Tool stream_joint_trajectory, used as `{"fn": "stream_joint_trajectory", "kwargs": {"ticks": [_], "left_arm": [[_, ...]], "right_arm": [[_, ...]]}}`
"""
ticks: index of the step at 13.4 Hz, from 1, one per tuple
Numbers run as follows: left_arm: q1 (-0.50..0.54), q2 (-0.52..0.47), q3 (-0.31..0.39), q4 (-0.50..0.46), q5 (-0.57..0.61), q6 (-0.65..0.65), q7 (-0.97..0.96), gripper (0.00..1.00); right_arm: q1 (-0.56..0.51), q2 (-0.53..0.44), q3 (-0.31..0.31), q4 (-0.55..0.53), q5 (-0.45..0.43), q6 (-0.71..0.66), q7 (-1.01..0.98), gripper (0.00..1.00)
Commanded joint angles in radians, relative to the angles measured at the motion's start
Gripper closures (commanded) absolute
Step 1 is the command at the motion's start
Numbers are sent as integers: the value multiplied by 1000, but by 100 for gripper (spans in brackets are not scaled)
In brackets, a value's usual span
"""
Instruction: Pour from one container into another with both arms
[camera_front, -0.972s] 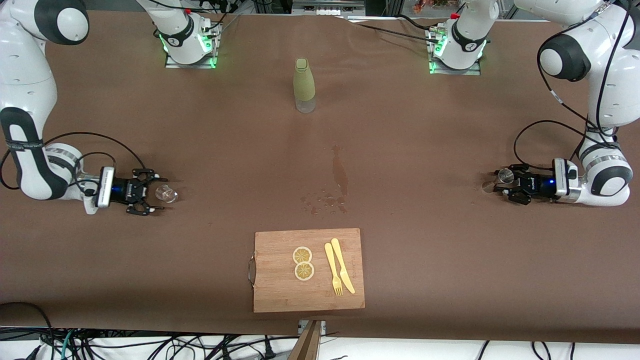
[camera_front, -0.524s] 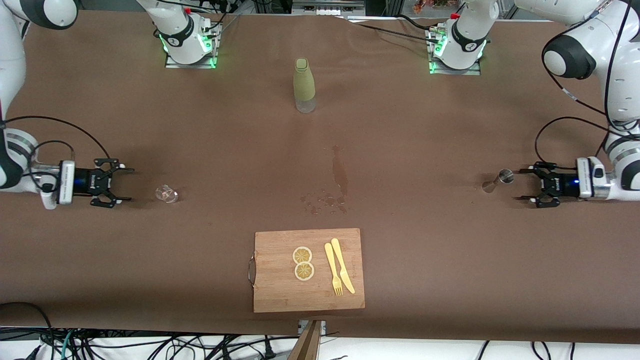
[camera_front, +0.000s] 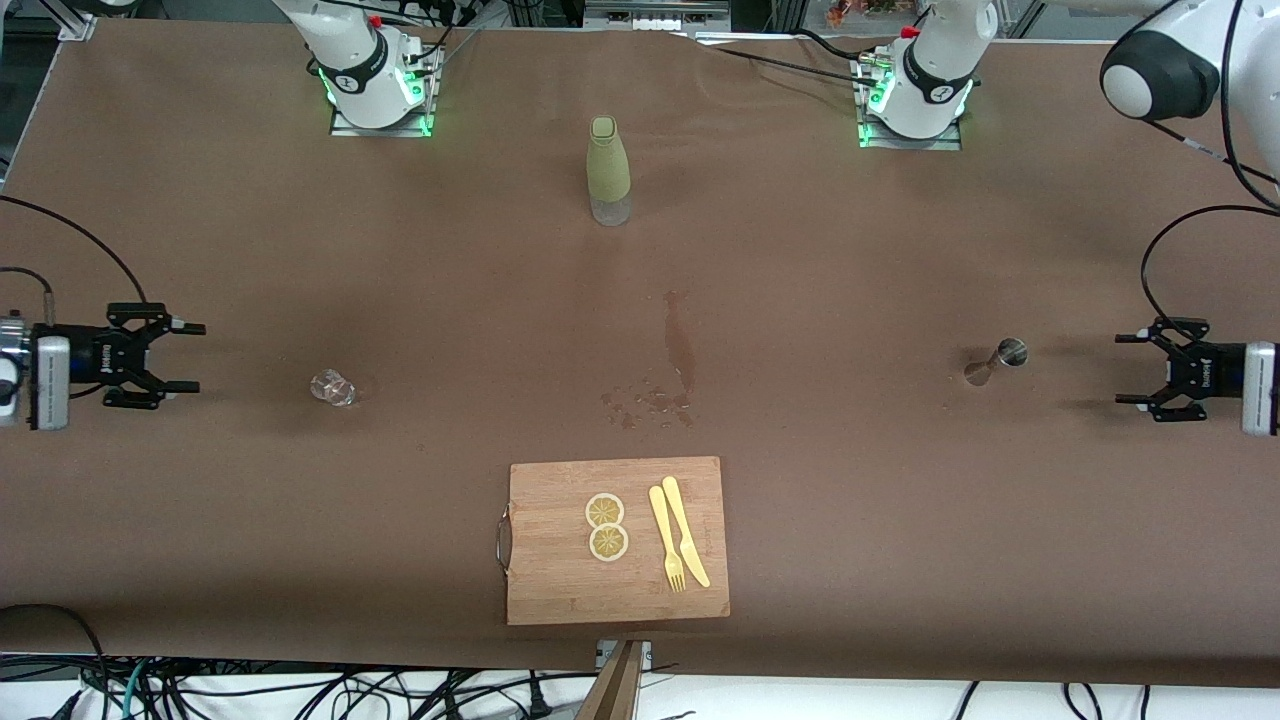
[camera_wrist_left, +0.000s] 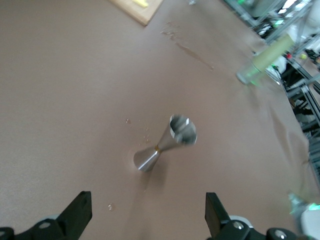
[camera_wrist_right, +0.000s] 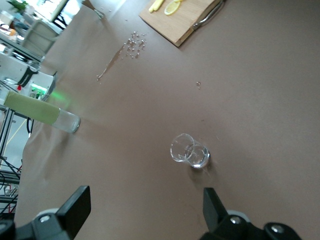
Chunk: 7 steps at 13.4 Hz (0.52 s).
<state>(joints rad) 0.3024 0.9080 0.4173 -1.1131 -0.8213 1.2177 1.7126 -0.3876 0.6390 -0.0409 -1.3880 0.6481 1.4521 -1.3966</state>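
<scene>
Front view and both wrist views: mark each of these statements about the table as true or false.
1. The metal jigger stands on the table, free of the left gripper. True.
2. The right gripper is shut on the small glass. False: its jaws are open and apart from the glass.
3. Two lemon slices lie on the cutting board. True.
4. The green bottle lies tipped over. False: it stands upright.
5. Spilled drops wet the table. True.

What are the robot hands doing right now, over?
Left end effector open, clear of the metal jigger. Right end effector open, clear of the small glass. Both upright on table. Nothing in the way.
</scene>
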Motion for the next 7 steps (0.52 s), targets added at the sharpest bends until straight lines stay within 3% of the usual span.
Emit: {"fn": "stream_joint_trajectory", "kwargs": {"ticks": [1, 5, 7], "left_arm": [[-77, -82, 0, 19, 91, 3, -280, 0], [-196, -214, -14, 10, 129, 3, -699, 0], [-270, -277, -23, 13, 219, 8, -830, 0]], "right_arm": [[62, -85, -2, 14, -93, -21, 177, 0], [202, -249, -39, -21, -309, -6, 494, 0], [260, -333, -48, -61, -407, -6, 655, 0]]}}
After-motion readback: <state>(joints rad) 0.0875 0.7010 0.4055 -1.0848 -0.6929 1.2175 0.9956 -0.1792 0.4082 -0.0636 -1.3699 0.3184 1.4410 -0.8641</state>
